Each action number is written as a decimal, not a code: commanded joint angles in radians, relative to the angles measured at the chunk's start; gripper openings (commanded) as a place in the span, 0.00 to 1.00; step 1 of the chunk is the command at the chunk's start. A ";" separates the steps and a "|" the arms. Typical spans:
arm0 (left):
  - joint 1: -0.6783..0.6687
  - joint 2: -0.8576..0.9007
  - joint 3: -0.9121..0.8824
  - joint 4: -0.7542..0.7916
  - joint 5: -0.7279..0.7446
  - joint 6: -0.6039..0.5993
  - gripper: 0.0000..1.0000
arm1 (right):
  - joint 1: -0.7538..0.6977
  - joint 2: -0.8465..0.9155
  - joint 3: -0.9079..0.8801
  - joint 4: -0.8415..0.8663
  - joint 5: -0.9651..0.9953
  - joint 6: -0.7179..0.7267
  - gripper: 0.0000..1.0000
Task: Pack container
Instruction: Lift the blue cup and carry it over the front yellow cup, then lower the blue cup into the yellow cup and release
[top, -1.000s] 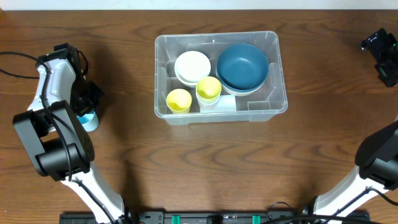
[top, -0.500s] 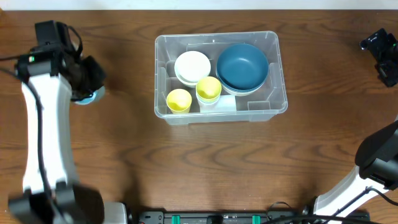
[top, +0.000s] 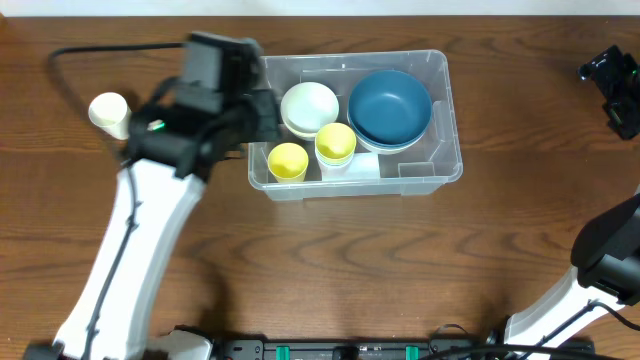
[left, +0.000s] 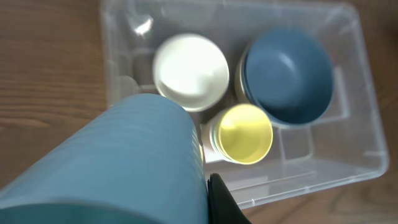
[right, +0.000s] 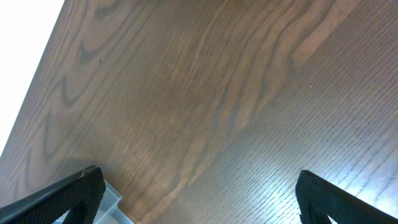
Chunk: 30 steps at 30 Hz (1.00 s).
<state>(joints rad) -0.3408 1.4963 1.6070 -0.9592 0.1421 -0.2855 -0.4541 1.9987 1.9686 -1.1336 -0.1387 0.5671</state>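
Left fingers (left: 219, 202): we see them clamped on blue cup (left: 124, 168), over container (top: 430, 165) 9 o'clock edge.
Right fingers (right: 336, 198): spread wide, empty.

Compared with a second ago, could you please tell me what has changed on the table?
The left gripper, shut on the blue cup, swung from the table's left side to the container's left end. A cream cup it had covered now shows. The right gripper, white bowl, blue bowl and yellow cups stayed put.
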 joint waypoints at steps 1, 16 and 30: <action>-0.048 0.087 0.007 0.000 -0.046 0.023 0.06 | 0.003 -0.001 0.003 -0.001 0.000 0.008 0.99; -0.086 0.222 -0.015 -0.056 -0.045 0.022 0.06 | 0.003 -0.001 0.003 -0.001 0.000 0.008 0.99; -0.126 0.233 -0.048 -0.052 -0.047 0.019 0.06 | 0.003 -0.001 0.003 -0.001 0.000 0.008 0.99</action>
<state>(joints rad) -0.4656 1.7206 1.5673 -1.0107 0.1047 -0.2798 -0.4541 1.9987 1.9686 -1.1332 -0.1387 0.5671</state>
